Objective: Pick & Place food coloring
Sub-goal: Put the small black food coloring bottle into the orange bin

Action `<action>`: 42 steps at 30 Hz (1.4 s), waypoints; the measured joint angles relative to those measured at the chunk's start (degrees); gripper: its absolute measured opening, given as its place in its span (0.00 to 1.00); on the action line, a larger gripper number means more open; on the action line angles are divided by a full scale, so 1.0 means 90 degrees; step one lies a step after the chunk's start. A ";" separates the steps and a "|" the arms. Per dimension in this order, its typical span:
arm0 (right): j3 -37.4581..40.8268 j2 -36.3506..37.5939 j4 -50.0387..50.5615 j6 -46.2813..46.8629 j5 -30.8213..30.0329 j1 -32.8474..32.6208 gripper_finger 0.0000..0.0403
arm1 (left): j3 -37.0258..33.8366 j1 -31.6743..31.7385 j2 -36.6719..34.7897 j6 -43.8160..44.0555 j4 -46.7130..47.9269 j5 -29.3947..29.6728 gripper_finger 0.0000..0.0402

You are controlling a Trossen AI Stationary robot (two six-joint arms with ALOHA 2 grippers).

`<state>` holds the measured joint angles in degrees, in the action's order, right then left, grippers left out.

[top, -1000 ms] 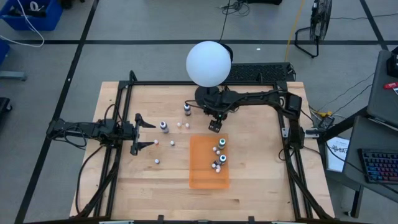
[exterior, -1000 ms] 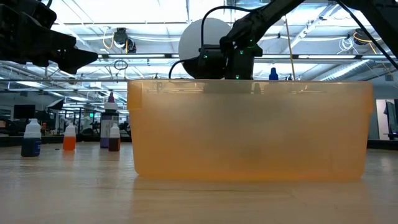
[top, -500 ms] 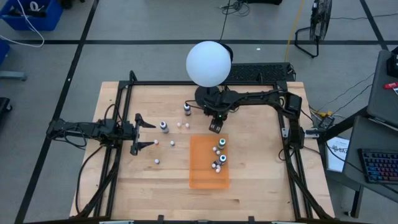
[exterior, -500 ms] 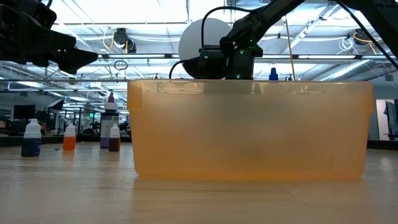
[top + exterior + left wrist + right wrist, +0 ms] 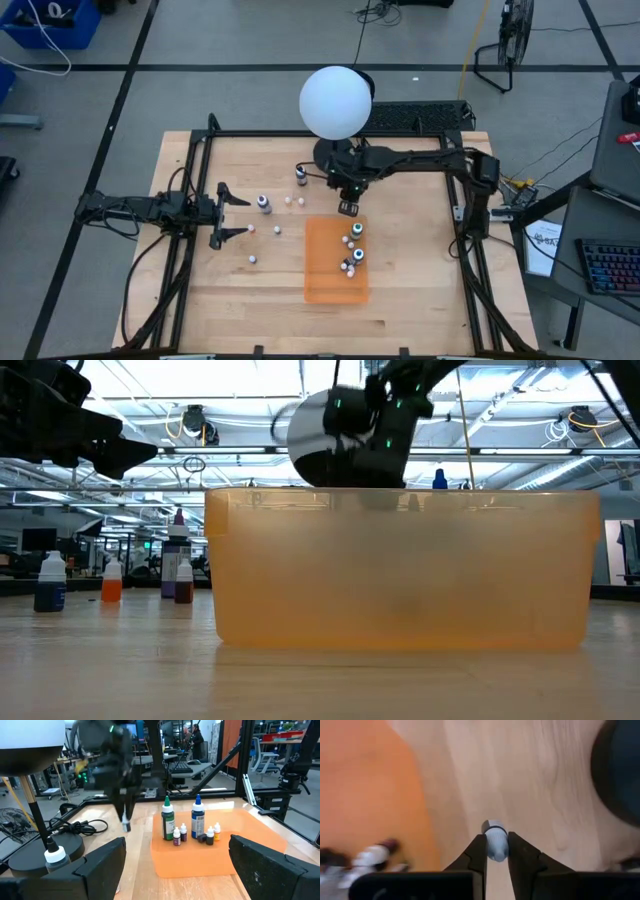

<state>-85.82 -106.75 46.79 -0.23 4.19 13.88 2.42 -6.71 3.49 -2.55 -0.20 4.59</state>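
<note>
**Small bottle pinched beside the orange tray**

My right gripper (image 5: 495, 851) is clamped on a small white-capped food coloring bottle (image 5: 494, 840), held above the wooden table (image 5: 420, 290) just beside the orange tray (image 5: 325, 280), near the globe lamp's black base (image 5: 620, 770). Several bottles (image 5: 197, 822) stand in the tray; others (image 5: 264, 204) remain on the table. My left gripper (image 5: 232, 211) waits at the table's left, fingers spread wide.

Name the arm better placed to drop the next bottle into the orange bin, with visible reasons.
Right. The right gripper is shut on a small white-capped bottle, just beyond the far edge of the orange bin. The left gripper is open and holds nothing, off to the bin's left.
</note>
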 joint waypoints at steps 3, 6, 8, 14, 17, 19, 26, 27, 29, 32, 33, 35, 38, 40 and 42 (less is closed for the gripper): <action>0.0000 0.0387 -0.0147 0.0127 0.0000 -0.0296 0.09 | -0.0002 0.0001 0.0000 0.0000 0.0001 -0.0001 0.88; 0.0000 0.0759 -0.0372 0.0164 -0.0007 -0.0726 0.09 | 0.0000 0.0001 -0.0001 0.0000 -0.0001 -0.0001 0.88; 0.0000 0.0990 -0.0572 0.0213 -0.0007 -0.1063 0.09 | -0.0002 0.0001 0.0000 0.0000 0.0000 -0.0001 0.87; 0.0000 0.1310 -0.1019 0.0597 -0.0481 -0.2046 0.09 | 0.0000 0.0001 0.0000 0.0000 0.0001 -0.0001 0.88; -0.0003 0.1184 -0.0986 0.0790 -0.0492 -0.2428 0.09 | -0.0002 0.0001 -0.0002 0.0000 0.0002 -0.0001 0.88; -0.0002 0.1019 -0.0920 0.0888 -0.0495 -0.2657 0.09 | -0.0002 0.0001 -0.0002 0.0000 0.0001 -0.0001 0.87; -0.0002 0.0173 -0.0967 0.1187 -0.0445 -0.3267 0.09 | -0.0001 -0.0001 -0.0001 0.0000 0.0026 -0.0001 0.87; -0.0002 0.0074 -0.0960 0.1251 -0.0435 -0.3350 0.09 | -0.0001 0.0000 -0.0002 0.0000 0.0016 0.0001 0.88; -0.0002 -0.0111 -0.1011 0.1336 -0.0375 -0.3504 0.09 | 0.0000 -0.0001 -0.0002 0.0000 0.0010 -0.0001 0.87; -0.0002 -0.0312 -0.1057 0.1491 -0.0277 -0.3711 0.09 | -0.0002 -0.0001 0.0000 0.0000 0.0004 -0.0001 0.87; -0.0002 -0.0362 -0.1069 0.1543 -0.0266 -0.3768 0.09 | -0.0002 0.0001 -0.0002 0.0000 0.0006 -0.0001 0.88; -0.0002 -0.0474 -0.1088 0.1645 -0.0265 -0.3862 0.09 | -0.0002 0.0001 -0.0002 0.0000 0.0004 -0.0001 0.87; -0.0002 -0.0588 -0.1085 0.1785 -0.0270 -0.3991 0.09 | -0.0002 0.0001 -0.0002 0.0000 0.0004 -0.0001 0.87; -0.0002 -0.0637 -0.1086 0.1813 -0.0267 -0.4063 0.09 | -0.0001 0.0001 0.0000 0.0000 0.0005 -0.0001 0.88; 0.0000 -0.0645 -0.1078 0.1836 -0.0267 -0.4112 0.09 | -0.0002 0.0001 -0.0001 0.0000 0.0001 -0.0001 0.87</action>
<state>-85.82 -112.55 37.09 16.29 1.78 -23.13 2.39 -6.70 3.48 -2.55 -0.19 4.58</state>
